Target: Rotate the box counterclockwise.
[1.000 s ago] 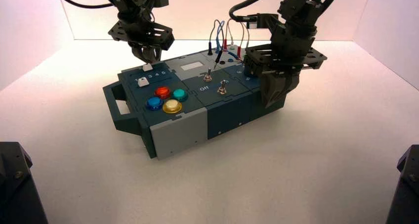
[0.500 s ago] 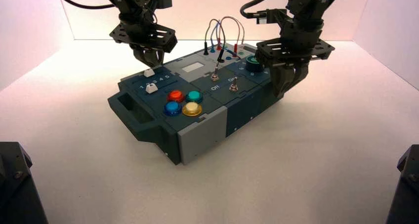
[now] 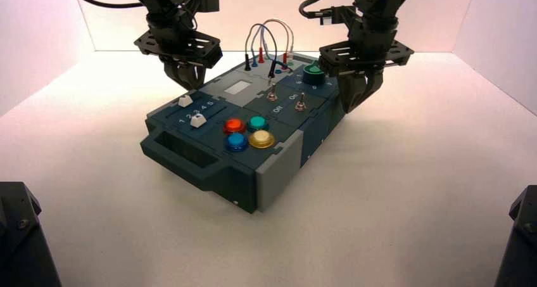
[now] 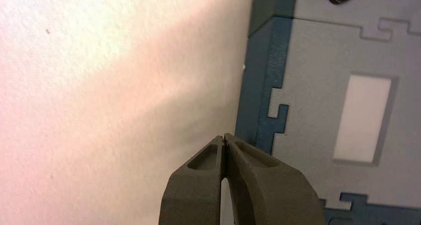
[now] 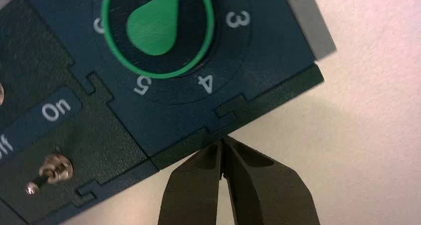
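Note:
The box [image 3: 286, 165] lies slantwise on the white floor, its handle end [image 3: 183, 149] nearest me and its dial end farthest. On its top are coloured push buttons [image 3: 248, 132], two toggle switches [image 3: 271, 95], the green dial [image 3: 312, 72] and looped wires [image 3: 269, 38]. My left gripper [image 3: 187, 79] is shut, tips against the box's blue far long edge [image 4: 250, 111] beside a grey panel with a white window [image 4: 361, 119]. My right gripper [image 3: 353, 97] is shut, tips [image 5: 222, 140] touching the box's edge just below the dial [image 5: 158, 30], near the 4 and 5 marks.
Two white sliders [image 3: 192, 110] sit by the numbers at the handle end. A toggle switch [image 5: 49, 172] shows beside the word On. Dark arm bases fill the lower corners [image 3: 19, 236] [image 3: 520, 236]. White walls ring the floor.
The box has turned counterclockwise: its handle end swung toward me and its dial end swung back and left. The right gripper moved back with that end; the left gripper barely moved.

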